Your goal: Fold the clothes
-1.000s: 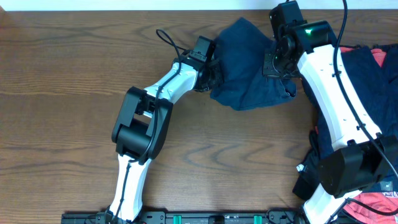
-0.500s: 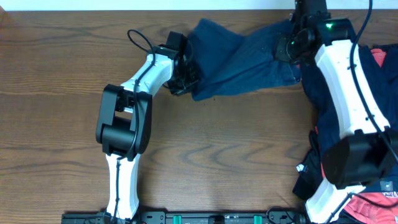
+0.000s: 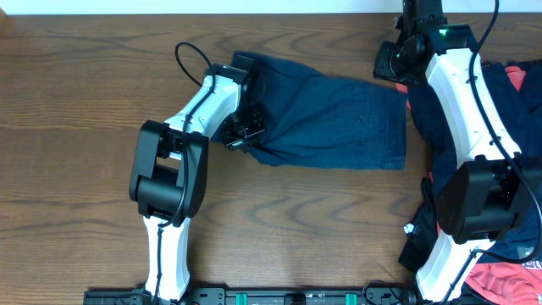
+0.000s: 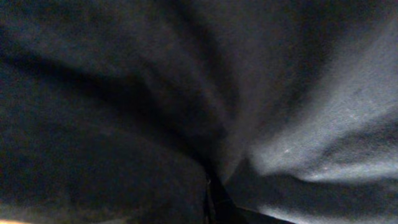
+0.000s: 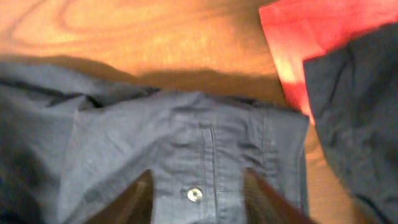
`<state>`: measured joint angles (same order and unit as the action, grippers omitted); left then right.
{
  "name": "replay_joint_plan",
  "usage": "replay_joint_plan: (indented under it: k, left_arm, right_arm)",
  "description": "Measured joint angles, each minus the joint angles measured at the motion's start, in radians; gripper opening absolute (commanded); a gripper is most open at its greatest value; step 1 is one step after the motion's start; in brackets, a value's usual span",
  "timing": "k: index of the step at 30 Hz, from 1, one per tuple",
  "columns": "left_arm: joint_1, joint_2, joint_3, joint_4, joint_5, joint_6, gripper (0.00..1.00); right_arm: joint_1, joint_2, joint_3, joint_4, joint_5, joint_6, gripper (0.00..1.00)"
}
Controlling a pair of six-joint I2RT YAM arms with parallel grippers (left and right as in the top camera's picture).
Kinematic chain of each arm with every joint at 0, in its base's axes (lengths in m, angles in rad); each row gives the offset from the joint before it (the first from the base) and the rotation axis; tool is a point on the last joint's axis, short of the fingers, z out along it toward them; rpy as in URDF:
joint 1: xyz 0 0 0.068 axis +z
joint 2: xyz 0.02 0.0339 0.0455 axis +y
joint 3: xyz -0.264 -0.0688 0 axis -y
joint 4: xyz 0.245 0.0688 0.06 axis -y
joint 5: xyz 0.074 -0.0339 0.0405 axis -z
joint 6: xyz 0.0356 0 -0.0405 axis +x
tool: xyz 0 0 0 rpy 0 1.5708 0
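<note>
Right hand (image 3: 393, 61) has just released, fingers apart; the navy garment (image 3: 339, 123) now lies spread flat. Left hand (image 3: 244, 129) stays clamped on its left edge, ready for folding.

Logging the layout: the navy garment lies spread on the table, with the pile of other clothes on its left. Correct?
No: the pile lies on its right, as the overhead view shows. The navy garment does lie spread on the table.
</note>
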<state>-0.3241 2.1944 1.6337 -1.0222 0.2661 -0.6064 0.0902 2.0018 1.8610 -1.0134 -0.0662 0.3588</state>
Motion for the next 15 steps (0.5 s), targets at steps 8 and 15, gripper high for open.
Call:
replay_joint_plan:
  k: [8,15]
  left_arm:
    - [-0.034,-0.003,-0.005,0.043,-0.012,-0.032,0.24]
    - [-0.037,-0.038,-0.006,0.051,-0.012,-0.048,0.56]
  right_arm:
    - [0.05,0.056,0.0,-0.069,-0.084,-0.015,0.26]
    - [0.177,0.232,-0.016,-0.054,-0.121,-0.001,0.07]
